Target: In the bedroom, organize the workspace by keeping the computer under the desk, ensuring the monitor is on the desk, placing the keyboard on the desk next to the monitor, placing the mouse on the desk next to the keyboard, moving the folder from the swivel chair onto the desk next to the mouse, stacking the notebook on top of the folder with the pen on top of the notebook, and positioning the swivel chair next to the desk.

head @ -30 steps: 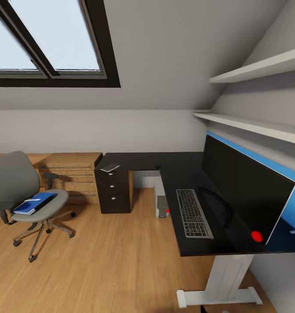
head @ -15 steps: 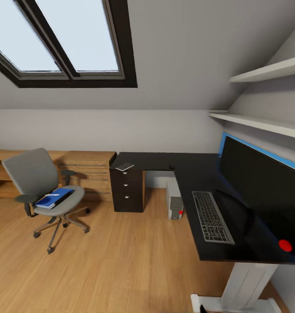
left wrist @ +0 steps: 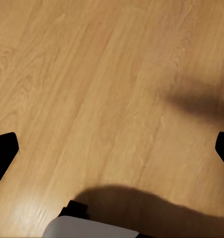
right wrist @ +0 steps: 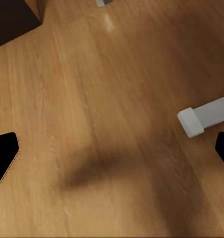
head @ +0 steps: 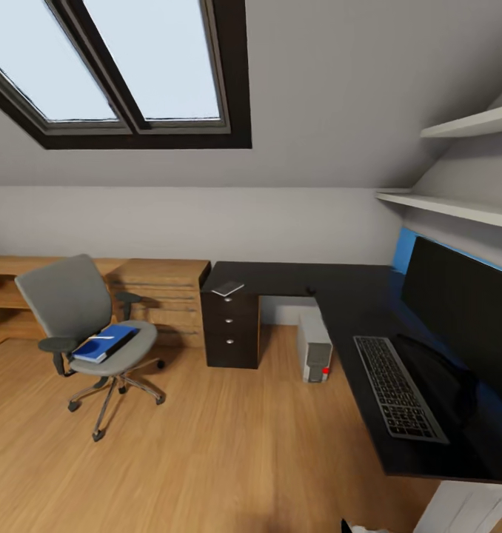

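Under a sloped ceiling with a skylight (head: 125, 66), the desk (head: 295, 277) is running along the back wall and turning forward at the head view's right. Its glossy black top is carrying the keyboard (head: 399, 387), which is lying lengthwise just beside the monitor (head: 466, 311); the monitor is standing at the far right with its black front facing the room. A small flat grey object (head: 228, 288) is resting on the desk corner above the drawer unit (head: 231, 332), and a tiny dark thing (head: 310, 289) is sitting further along the top, too small to identify. The computer (head: 315, 346) is standing on the wooden floor (head: 229, 444) under the desk, between the drawer unit and the keyboard side. Well apart to the left, the swivel chair (head: 88, 333) is standing on the floor in front of a low oak chest (head: 166, 296). The folder (head: 103, 343) is lying on its seat with something white on top, too small to tell apart. Two white shelves (head: 458, 166) are hanging on the right wall.

The left gripper (left wrist: 112, 148) is pointing down at bare floor, its dark fingertips (left wrist: 3, 151) sitting wide apart at the frame edges with nothing between them. The right gripper (right wrist: 112, 151) is likewise spread wide over floor, near a white desk foot (right wrist: 206, 116).
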Tool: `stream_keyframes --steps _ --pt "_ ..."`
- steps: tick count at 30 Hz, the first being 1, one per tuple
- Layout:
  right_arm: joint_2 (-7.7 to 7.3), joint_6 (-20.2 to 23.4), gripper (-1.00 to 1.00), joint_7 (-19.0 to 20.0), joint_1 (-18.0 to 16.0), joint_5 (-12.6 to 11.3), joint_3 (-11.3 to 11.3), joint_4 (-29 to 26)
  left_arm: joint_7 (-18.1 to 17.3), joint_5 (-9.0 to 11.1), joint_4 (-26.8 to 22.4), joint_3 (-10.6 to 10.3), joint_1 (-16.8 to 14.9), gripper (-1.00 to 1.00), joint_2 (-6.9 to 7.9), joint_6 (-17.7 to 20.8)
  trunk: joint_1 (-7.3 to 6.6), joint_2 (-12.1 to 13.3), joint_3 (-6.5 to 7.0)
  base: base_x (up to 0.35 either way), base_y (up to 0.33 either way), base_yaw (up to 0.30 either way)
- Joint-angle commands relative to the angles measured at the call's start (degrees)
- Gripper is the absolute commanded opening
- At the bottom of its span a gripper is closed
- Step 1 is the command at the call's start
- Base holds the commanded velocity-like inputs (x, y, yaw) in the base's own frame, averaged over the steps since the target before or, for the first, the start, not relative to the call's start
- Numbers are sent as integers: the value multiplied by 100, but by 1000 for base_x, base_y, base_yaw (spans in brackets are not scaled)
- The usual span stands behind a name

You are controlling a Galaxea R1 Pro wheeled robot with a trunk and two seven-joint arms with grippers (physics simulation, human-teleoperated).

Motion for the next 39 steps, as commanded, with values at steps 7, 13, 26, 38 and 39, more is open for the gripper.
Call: stream_keyframes --steps 7,13,26,38,39 --pt "-22 -17 100 49 -5 -34 -43 9 -4 61 0 2 1 100 -2 -1 4 -4 -6 274 151 0" --pt "-45 -189 100 -59 -5 -20 -35 5 -4 57 2 2 1 100 -2 -6 4 -4 -6 272 7 0" --pt "-47 -1249 100 -790 78 1291 51 4 -4 56 1 2 1 100 -2 -64 4 -4 -6 233 34 0" --pt "-16 -2305 100 -894 668 2231 65 28 -4 56 0 7 1 100 -2 -319 4 -4 -6 224 16 0" --pt "-14 -2322 100 -893 679 2235 65 29 -4 56 1 7 1 100 -2 -320 4 -4 -6 243 1 0"
